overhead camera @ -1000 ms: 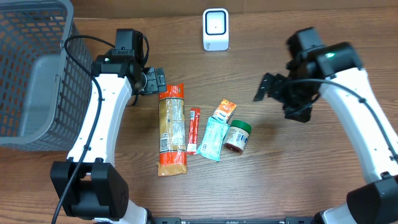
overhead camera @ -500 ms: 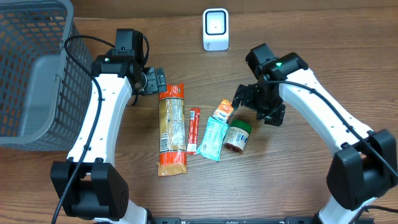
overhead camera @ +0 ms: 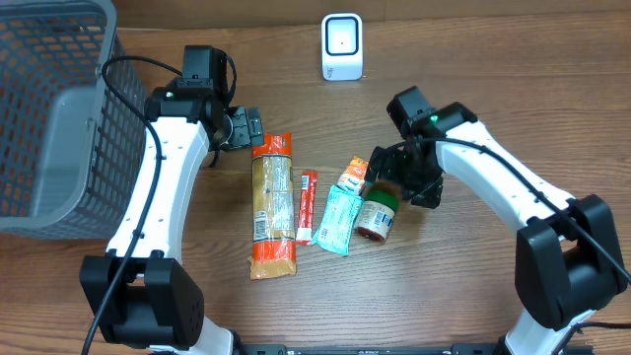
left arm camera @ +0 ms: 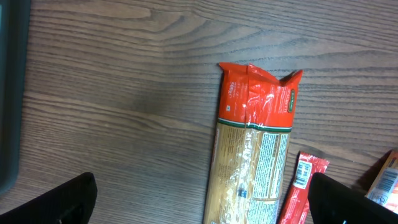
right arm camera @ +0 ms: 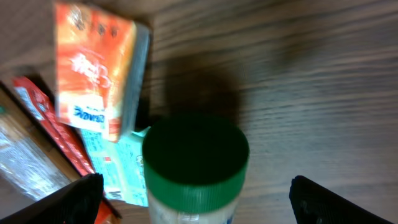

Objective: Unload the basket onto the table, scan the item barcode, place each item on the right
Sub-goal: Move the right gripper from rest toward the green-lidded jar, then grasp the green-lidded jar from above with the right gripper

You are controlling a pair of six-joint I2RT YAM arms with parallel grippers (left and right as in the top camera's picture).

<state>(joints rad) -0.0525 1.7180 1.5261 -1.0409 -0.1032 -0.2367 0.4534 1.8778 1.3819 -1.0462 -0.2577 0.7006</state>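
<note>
Jar upright, cap up toward right claw [overhead camera: 398, 179].

Open wooden tabletop [overhead camera: 463, 286] lies right of the green-lidded jar [overhead camera: 378, 216]; orange carton [overhead camera: 355, 176] and teal pouch [overhead camera: 340, 219] crowd its left.

We see white shells and black joints on the left arm [overhead camera: 150, 192] and right arm [overhead camera: 513, 185]. A thin black cable [overhead camera: 118, 60] runs along the left arm. The left end effector [left arm camera: 202, 199] and right end effector [right arm camera: 196, 199] are black.
</note>
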